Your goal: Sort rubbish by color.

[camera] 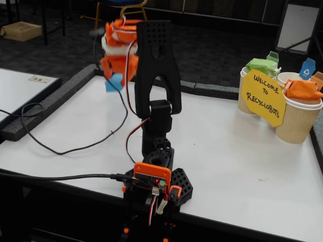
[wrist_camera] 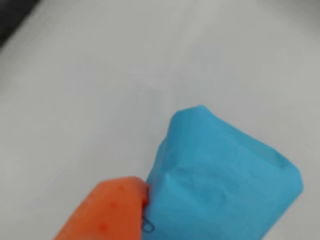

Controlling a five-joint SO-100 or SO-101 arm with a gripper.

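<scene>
While the wrist view didn't show much, it did show what mattered: the light blue lump (wrist_camera: 220, 185) filled the lower right of the frame, pressed right up against an orange fingertip (wrist_camera: 112, 210) coming in from the bottom edge, with bare white table (wrist_camera: 100, 75) blurred behind it. Only one finger was visible there, so that view alone didn't say how wide the jaws were. Over in the fixed view things were clearer: the arm (camera: 156, 75) was reared up tall in the upper left of the frame, and the gripper (camera: 115, 75) had the blue lump pinched at its lower tip, close to the table, so it was closed on the paper with a bit of blue poking out below. Paper cups (camera: 298, 121) stood at the right edge of the frame behind a yellow "Welcome to Recyclobots" sign (camera: 263, 96); the light green lump (camera: 262, 65) sat on top of the left cup and the orange lump (camera: 302, 89) on the nearest one. A small blue tag (camera: 307, 68) stuck up behind the middle cup, so I'd guess that's where blue was headed. To do the carry well, I'd say keep the squeeze steady since crumpled paper slips easily, swing across high enough to clear the sign and cup rims, and only let go once the lump is centred over the cup mouth.
</scene>
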